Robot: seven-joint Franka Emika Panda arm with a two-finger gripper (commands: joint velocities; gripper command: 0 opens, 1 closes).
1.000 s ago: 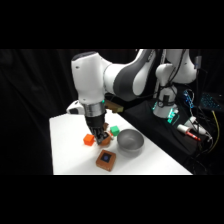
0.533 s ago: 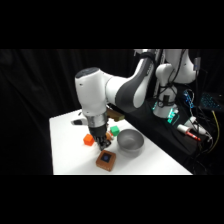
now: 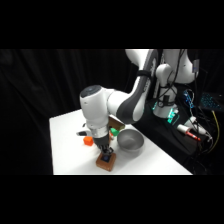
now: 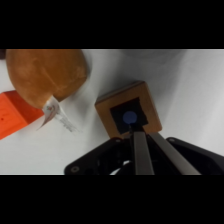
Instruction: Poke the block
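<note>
Near the counter's (image 3: 65, 135) front edge, the block (image 4: 128, 113) lies flat, and the gripper (image 4: 136, 131) has come down from its hover a second ago until the fingers, drawn together and holding nothing, reach the dark blue mark. Contact looks made, though I cannot be sure; the poke seems underway.

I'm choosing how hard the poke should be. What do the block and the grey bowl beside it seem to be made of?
The block looks like wood: matt brown top and edges, with a dark square mark that seems painted or stuck on. The bowl looks like metal, grey with a dull sheen inside, though plastic cannot be ruled out.
</note>
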